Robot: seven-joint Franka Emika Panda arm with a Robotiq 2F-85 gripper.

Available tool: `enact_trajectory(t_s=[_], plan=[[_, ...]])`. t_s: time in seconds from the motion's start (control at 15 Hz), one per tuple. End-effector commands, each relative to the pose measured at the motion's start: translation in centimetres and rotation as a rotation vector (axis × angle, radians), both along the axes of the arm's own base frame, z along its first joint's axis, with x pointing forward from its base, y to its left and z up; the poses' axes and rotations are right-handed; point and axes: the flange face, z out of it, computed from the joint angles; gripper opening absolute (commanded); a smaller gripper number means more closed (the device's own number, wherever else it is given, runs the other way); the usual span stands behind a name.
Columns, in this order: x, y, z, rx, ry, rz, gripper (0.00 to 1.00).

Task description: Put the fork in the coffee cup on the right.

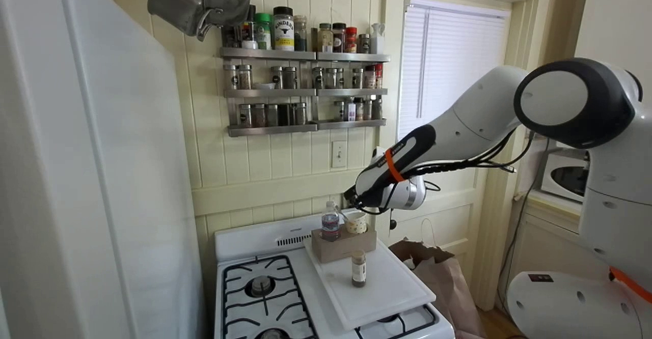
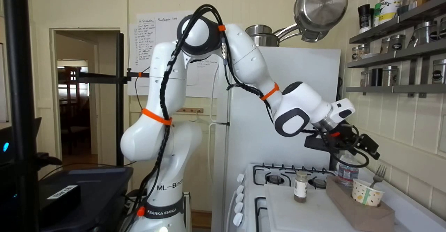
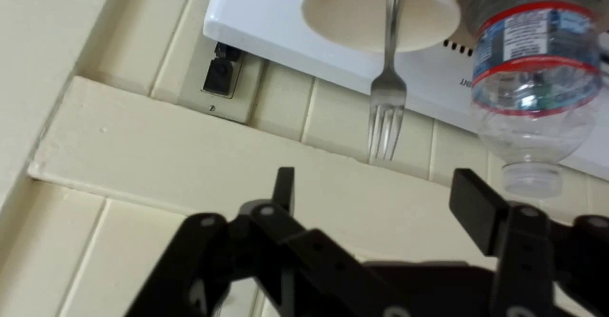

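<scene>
The fork stands tilted, tines up, in the coffee cup, a small cream paper cup with tan and green spots. The cup sits in a brown cardboard holder, right of the water bottle in that exterior view. In the wrist view, the fork rises from inside the cup, its handle end hidden. My gripper is open and empty, fingers apart from the fork, with the tines pointing toward the gap. In an exterior view the gripper is above the holder, near the bottle.
A spice jar stands on a white board on the stove, in front of the holder. Burner grates lie beside the board. The wall and spice shelves are behind. A paper bag stands beside the stove.
</scene>
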Motion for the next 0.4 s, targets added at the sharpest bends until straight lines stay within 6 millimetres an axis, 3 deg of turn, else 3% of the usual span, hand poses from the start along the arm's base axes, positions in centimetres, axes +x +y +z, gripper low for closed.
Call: enact_trajectory(t_s=[0.0, 0.2, 0.33], plan=[[0.7, 3.0, -0.3, 0.02, 0.163, 0.099, 1.0], [-0.7, 4.2, -0.2, -0.041, 0.245, 0.151, 1.0], [0.1, 4.2, -0.3, -0.024, 0.211, 0.152, 1.0]])
